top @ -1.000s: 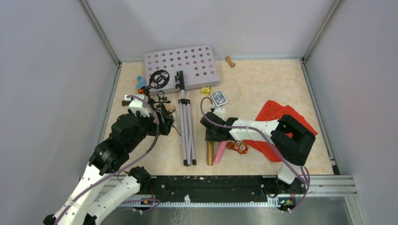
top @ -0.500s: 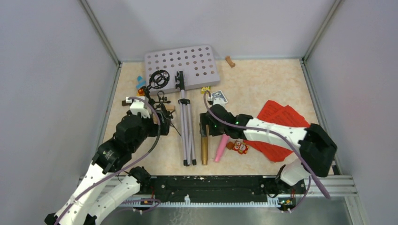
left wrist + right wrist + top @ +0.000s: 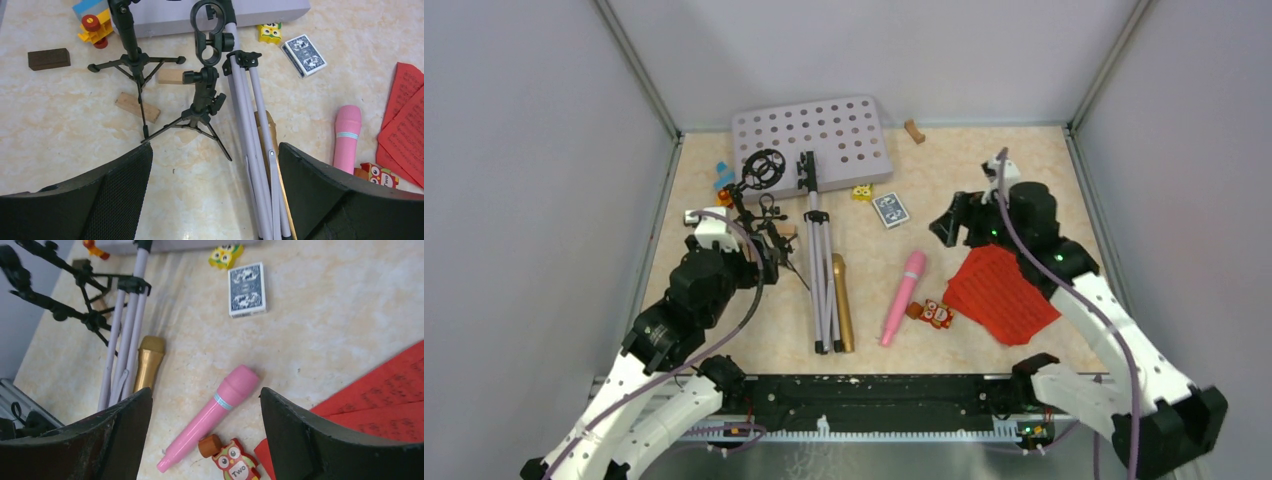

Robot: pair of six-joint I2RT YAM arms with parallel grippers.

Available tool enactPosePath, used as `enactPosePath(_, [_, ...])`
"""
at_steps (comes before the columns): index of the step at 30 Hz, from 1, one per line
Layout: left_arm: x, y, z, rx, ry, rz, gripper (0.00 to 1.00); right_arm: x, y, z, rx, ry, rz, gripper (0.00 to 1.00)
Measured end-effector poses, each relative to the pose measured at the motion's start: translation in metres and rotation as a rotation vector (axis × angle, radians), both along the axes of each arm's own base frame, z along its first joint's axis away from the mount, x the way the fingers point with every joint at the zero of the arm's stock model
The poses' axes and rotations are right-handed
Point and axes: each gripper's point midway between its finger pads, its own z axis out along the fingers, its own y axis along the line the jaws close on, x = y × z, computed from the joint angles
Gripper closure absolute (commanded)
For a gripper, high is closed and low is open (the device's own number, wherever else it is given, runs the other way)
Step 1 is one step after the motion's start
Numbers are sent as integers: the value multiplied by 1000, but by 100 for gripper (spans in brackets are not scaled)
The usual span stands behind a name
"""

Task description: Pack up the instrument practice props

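Observation:
The grey hole-punched tray [image 3: 812,133] lies at the back, its silver tripod pole [image 3: 822,280] stretching toward me. The gold microphone [image 3: 842,300] lies against the pole's right side. The pink microphone [image 3: 902,298] lies free to its right. Red sheet-music pages [image 3: 1004,290] lie at the right. Two small black mic tripods [image 3: 759,175] [image 3: 769,225] stand left of the pole. My left gripper [image 3: 772,262] is open and raised beside the nearer tripod [image 3: 202,107], the pole [image 3: 252,135] just inside its right finger. My right gripper [image 3: 951,225] is open and raised left of the pages, the pink microphone [image 3: 215,412] below it.
A blue card deck [image 3: 891,210] lies right of the pole's top. A red owl toy [image 3: 936,313] sits between the pink microphone and the pages. A yellow owl [image 3: 861,192], colourful toys [image 3: 723,180] and wooden blocks [image 3: 137,106] lie about. Walls enclose three sides.
My right gripper opened, left the gold microphone beside the pole, and swung back right. The pink microphone stayed in place. The left arm has barely moved.

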Motion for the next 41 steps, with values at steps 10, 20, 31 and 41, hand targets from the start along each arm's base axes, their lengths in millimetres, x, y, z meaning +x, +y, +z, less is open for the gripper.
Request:
enactPosePath(10, [-10, 17, -4, -16, -94, 38, 1, -58, -59, 94, 57, -416, -116, 22])
enactPosePath(20, [-10, 18, -1, -25, -109, 36, 1, -81, -101, 83, 2, -543, -261, 17])
enactPosePath(31, [-12, 12, -2, -23, -105, -2, 1, -84, -115, 71, -37, -551, -313, 16])
enactPosePath(41, [-12, 7, -4, -20, -98, -26, 1, -81, -116, 49, -57, -527, -320, 16])
